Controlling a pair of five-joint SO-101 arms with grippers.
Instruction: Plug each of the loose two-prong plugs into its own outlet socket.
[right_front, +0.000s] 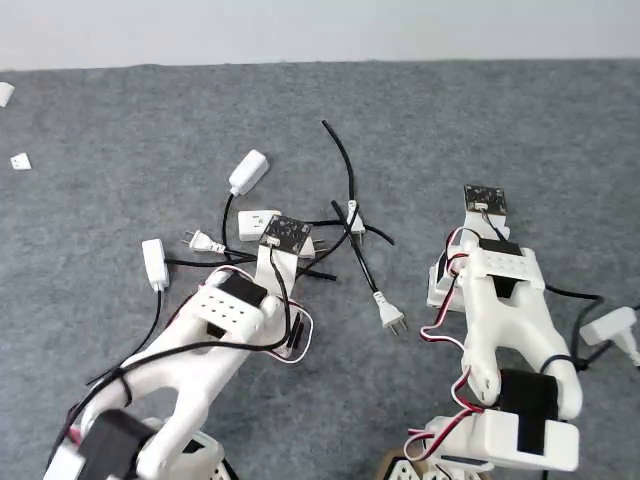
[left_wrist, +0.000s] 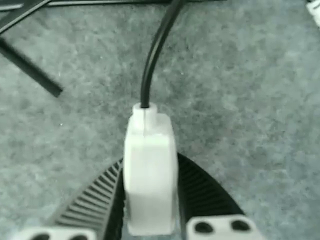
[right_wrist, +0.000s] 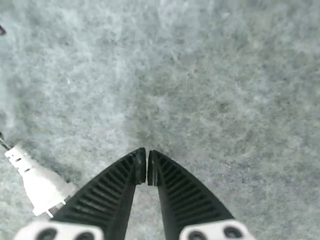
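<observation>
My left gripper (left_wrist: 150, 167) is shut on a white outlet socket (left_wrist: 149, 150); its black cable (left_wrist: 155, 55) runs away over the grey carpet. In the high view the left arm (right_front: 230, 310) ends among tangled black cables. A loose two-prong plug (right_front: 390, 318) lies between the arms, another (right_front: 205, 241) lies left of the left wrist. White outlet sockets lie at the back (right_front: 248, 172), at the left (right_front: 153, 262) and at the far right (right_front: 615, 328). My right gripper (right_wrist: 148, 167) is shut on nothing above bare carpet, with a white plug (right_wrist: 40, 186) beside it.
Black cables (right_front: 345, 170) cross the carpet between the arms. A white block (right_front: 257, 224) and a small white connector (right_front: 355, 217) sit near the left wrist. Two small white pieces (right_front: 20, 161) lie at the far left edge. Open carpet stretches along the back.
</observation>
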